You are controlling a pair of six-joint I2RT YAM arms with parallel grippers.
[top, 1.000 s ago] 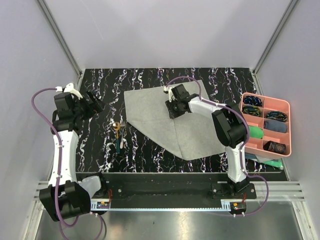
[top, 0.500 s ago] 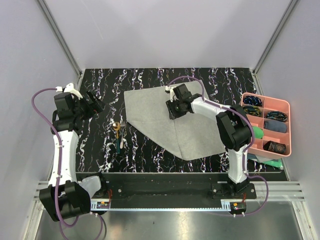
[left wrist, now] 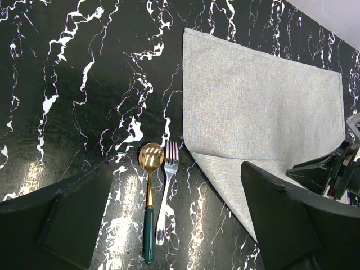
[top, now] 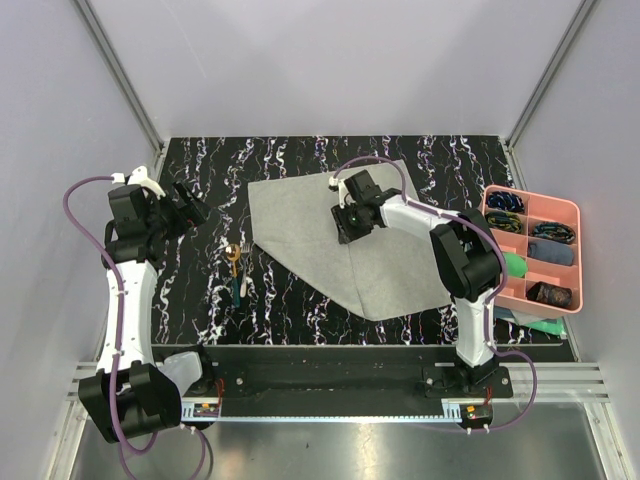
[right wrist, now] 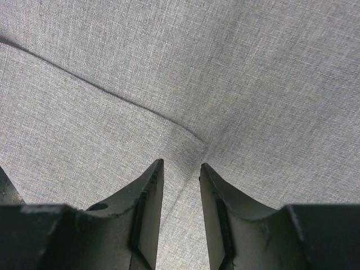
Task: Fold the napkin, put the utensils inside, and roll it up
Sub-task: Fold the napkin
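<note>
The napkin point(top: 300, 232) lies on the black marbled table as a grey folded shape, its point toward the near right. My right gripper point(top: 343, 233) hovers low over the napkin's middle. In the right wrist view the right gripper point(right wrist: 180, 165) stands open just short of a folded corner of the napkin point(right wrist: 253, 73), with only flat cloth in the gap. The utensils lie side by side left of the napkin point(left wrist: 253, 107): a gold spoon point(left wrist: 149, 191) with a teal handle and a silver fork point(left wrist: 166, 191). My left gripper point(top: 195, 203) hangs open above them, empty, seen again as the left gripper point(left wrist: 169, 225).
A pink divided tray point(top: 535, 197) with small dark items stands at the right edge. Folded green and teal cloths point(top: 540, 325) lie beside and under its near end. Grey walls enclose the table on three sides.
The right gripper has shifted slightly over the napkin's middle. The left arm, the utensils and the napkin's outline are unchanged.
</note>
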